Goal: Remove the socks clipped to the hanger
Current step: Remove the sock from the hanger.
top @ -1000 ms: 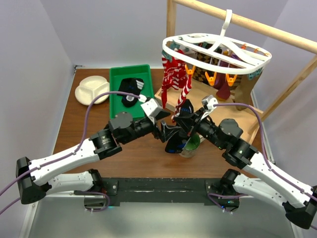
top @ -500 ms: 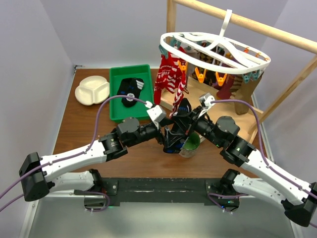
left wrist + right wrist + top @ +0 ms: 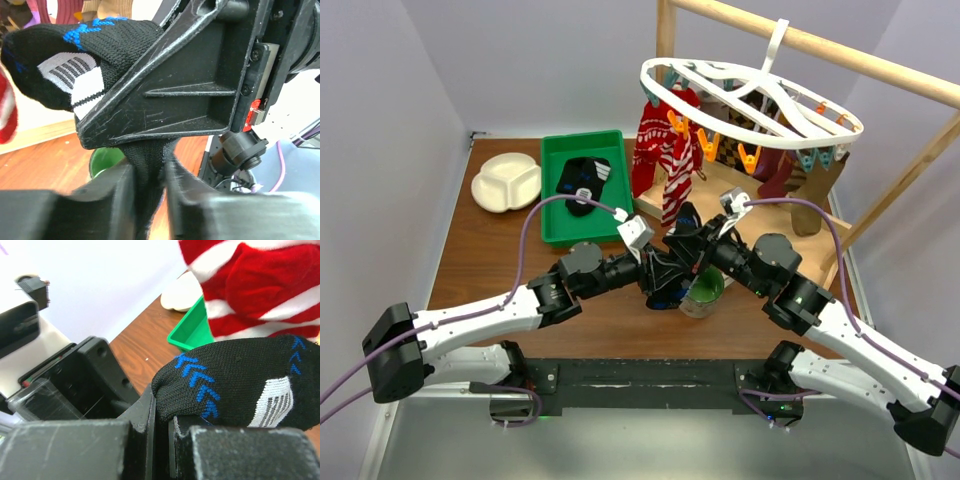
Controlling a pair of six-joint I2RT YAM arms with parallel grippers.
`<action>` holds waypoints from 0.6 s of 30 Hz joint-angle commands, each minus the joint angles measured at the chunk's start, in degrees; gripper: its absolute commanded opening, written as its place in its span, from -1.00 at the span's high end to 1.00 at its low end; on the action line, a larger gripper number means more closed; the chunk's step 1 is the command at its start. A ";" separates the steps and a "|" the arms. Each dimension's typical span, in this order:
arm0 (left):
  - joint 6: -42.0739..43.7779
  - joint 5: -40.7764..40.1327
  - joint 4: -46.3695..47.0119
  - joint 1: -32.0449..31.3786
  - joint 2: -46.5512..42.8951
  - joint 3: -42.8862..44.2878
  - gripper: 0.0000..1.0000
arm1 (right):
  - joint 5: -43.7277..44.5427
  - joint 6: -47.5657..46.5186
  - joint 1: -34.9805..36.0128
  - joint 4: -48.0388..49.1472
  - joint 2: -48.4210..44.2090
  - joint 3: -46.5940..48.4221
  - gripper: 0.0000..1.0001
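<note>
Wrist views are showing 2 grips — left hand (image 3: 148, 176) and right hand (image 3: 161, 432) are clamping 1 black sock (image 3: 102, 55). Only overhead is showing 1 hanger (image 3: 772, 138).

You see a black sock (image 3: 235, 385) marked with rows of blue chevrons and a white patch barred in grey. Beside it hangs a red-and-white striped sock (image 3: 660, 160). The hanger (image 3: 776, 48) is white, with orange clips (image 3: 748, 158) and teal clips (image 3: 817, 160). The tray (image 3: 548, 200) is bright green, the divided plate (image 3: 505, 185) is cream, and the table (image 3: 480, 270) is reddish-brown wood.
</note>
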 commanded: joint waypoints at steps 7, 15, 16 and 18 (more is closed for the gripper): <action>-4.10 -2.86 4.18 -0.04 -3.43 -3.08 1.00 | 0.71 0.65 0.00 2.12 -0.36 1.23 -0.01; -5.60 -18.93 -5.37 0.13 -14.15 -3.88 1.00 | 4.40 -0.40 0.00 0.62 -2.03 1.49 -0.55; -4.90 -23.57 -7.06 0.39 -14.60 -3.09 1.00 | 5.97 -0.32 -0.09 0.19 -2.38 1.58 -0.57; -4.28 -27.64 -10.92 0.83 -15.39 -1.07 1.00 | 7.38 -0.32 0.00 -0.87 -2.65 1.84 -0.61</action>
